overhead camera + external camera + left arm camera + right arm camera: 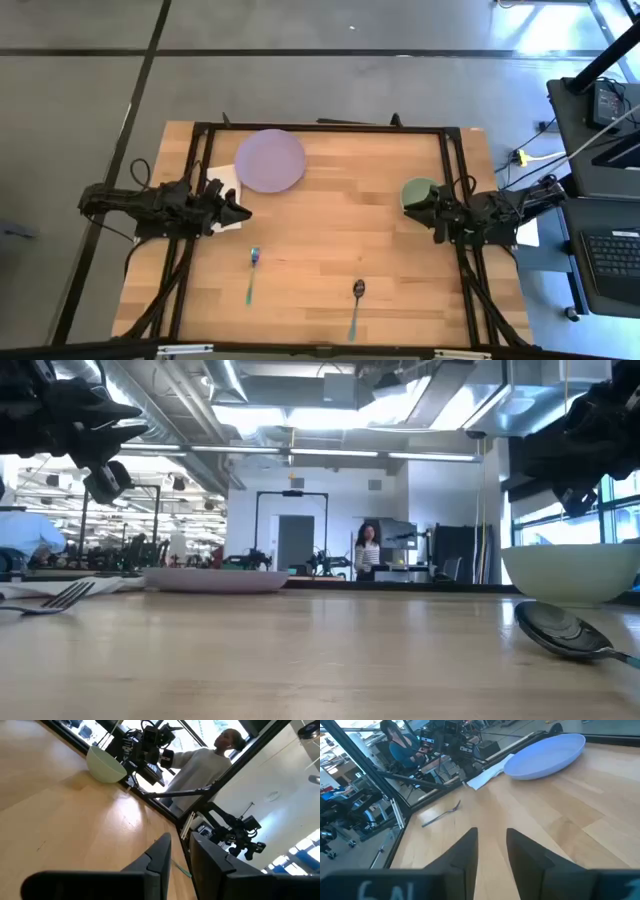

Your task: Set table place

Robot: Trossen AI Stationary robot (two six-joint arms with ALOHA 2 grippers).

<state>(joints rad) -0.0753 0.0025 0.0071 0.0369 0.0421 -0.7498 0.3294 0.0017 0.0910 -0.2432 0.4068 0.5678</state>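
On the light wooden table [330,230] a lilac plate [270,160] lies at the far left. A white napkin [222,180] lies at the plate's left edge. A pale green bowl [417,190] stands at the right. A fork [252,272] and a spoon [357,298] lie toward the near edge. My left gripper [240,212] hovers by the left rail, near the napkin, open and empty. My right gripper [418,207] hovers just near-side of the bowl, open and empty. The left wrist view shows the bowl [105,765], and the right wrist view shows the plate [547,750].
Black frame rails [320,128] run along the table's edges. A person sits beyond the right edge [200,765] and another beyond the left edge [400,745]. Bare wood lies at the table's middle [330,210], between the plate, bowl and cutlery.
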